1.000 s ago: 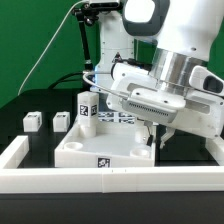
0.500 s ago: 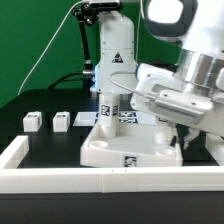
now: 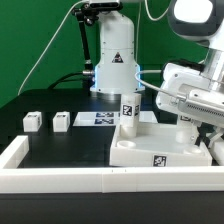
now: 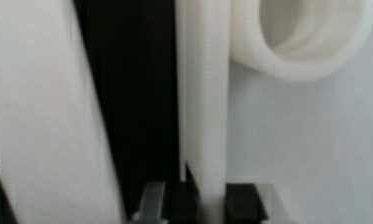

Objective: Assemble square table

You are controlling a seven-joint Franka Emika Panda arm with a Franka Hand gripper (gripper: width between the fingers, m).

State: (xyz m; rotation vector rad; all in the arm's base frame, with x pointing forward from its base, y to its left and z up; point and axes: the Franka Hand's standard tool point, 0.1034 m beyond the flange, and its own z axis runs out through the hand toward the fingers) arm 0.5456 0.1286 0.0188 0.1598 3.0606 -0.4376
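Observation:
The square table's white slab [image 3: 150, 152] lies on the black table toward the exterior view's right, just behind the front wall. One leg [image 3: 128, 114] stands upright in the slab's corner at the exterior view's left. Two loose legs [image 3: 33, 121] [image 3: 61, 120] lie far off at the exterior view's left. My gripper [image 3: 189, 128] reaches down at the slab's far right side. In the wrist view my gripper [image 4: 204, 203] is shut on the slab's raised edge [image 4: 204, 110], with one dark finger [image 4: 160, 202] on each side. A round socket [image 4: 318, 48] shows beside that edge.
The marker board [image 3: 100, 118] lies flat behind the slab, in front of the arm's base [image 3: 113, 70]. A long low white border wall [image 3: 90, 180] runs along the front, with a side wall [image 3: 14, 152] at the exterior view's left.
The slab, with the upright leg on it, has slid toward the exterior view's right together with my gripper. The two loose legs have stayed put.

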